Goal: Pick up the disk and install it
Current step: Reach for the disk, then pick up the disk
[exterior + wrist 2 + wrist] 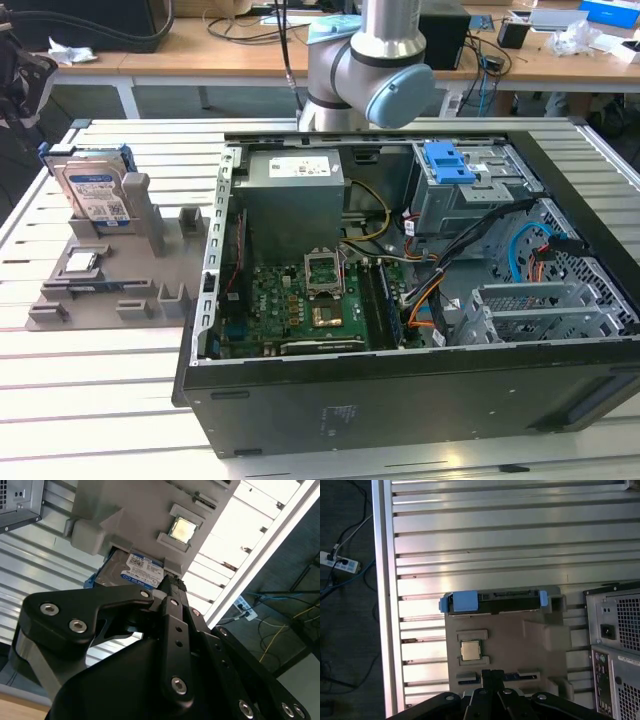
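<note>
**Disk [95, 190] on edge at tray's far end; gripper [492, 673] empty above**

Nearest in the exterior view: slatted metal table [90, 400] and the black wall of an open case [400, 410], lying on its side at the exterior view's right. Inside, green board [300, 300] toward the near side. Grey power box [295, 190] farther back. Blue bracket [447, 163] with no drive in it toward the far right. Cables [470, 270] strung between.

Left of the case, on the same table, a flat grey tray [110, 285] with raised holders. Small square chip [82, 262] seated face up in a pocket about mid-tray. Beyond the chip, at the tray's far end, the disk: on edge in a slot, tilted slightly, white label with blue band facing the near side, blue frame clipped round its edges. Not held; touching only the tray.

In both wrist views, gripper hanging above the tray, clear of the disk. Fingers [170, 610] pressed together, nothing between them.

Farthest: arm [370, 60] rising behind the case, then cluttered desks [200, 55].
</note>
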Tool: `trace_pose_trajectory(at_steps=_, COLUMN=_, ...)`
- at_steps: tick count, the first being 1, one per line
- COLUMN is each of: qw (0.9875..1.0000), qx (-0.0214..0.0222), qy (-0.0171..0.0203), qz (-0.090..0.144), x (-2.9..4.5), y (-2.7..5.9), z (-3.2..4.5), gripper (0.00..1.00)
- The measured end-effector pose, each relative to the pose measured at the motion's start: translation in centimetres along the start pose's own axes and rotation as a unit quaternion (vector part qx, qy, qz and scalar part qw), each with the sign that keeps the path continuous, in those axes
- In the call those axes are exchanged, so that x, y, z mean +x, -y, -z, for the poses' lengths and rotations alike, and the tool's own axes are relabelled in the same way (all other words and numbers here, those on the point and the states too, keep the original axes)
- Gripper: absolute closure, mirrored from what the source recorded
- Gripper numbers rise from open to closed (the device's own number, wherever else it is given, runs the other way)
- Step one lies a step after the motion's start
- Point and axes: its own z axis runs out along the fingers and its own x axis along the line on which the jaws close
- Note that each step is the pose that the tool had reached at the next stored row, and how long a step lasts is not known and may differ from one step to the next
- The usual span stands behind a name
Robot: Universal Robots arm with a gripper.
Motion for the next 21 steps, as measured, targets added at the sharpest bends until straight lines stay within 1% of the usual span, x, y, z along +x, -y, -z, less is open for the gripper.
trace_pose_trajectory(at_steps=11, qw=1.0000, qx=0.0000, qy=0.0000, qz=0.001, x=0.01, y=-0.12, z=-0.01, gripper=0.89)
trace_pose_trajectory(at_steps=14, qw=0.9996, qx=-0.0007, qy=-0.0011, qz=0.029, x=0.01, y=-0.13, z=-0.01, gripper=0.89)
trace_pose_trajectory(at_steps=16, qw=0.9984, qx=-0.0014, qy=-0.0021, qz=0.057, x=0.01, y=-0.12, z=-0.01, gripper=0.89)
trace_pose_trajectory(at_steps=17, qw=0.9974, qx=-0.0017, qy=-0.0027, qz=0.072, x=0.01, y=-0.12, z=-0.01, gripper=0.89)
trace_pose_trajectory(at_steps=19, qw=0.9964, qx=-0.0020, qy=-0.0032, qz=0.085, x=0.01, y=-0.12, z=0.00, gripper=0.89)
trace_pose_trajectory(at_steps=20, qw=0.9955, qx=-0.0023, qy=-0.0036, qz=0.094, x=0.01, y=-0.12, z=0.00, gripper=0.89)
trace_pose_trajectory(at_steps=21, qw=0.9931, qx=-0.0028, qy=-0.0044, qz=0.117, x=0.01, y=-0.12, z=-0.01, gripper=0.89)
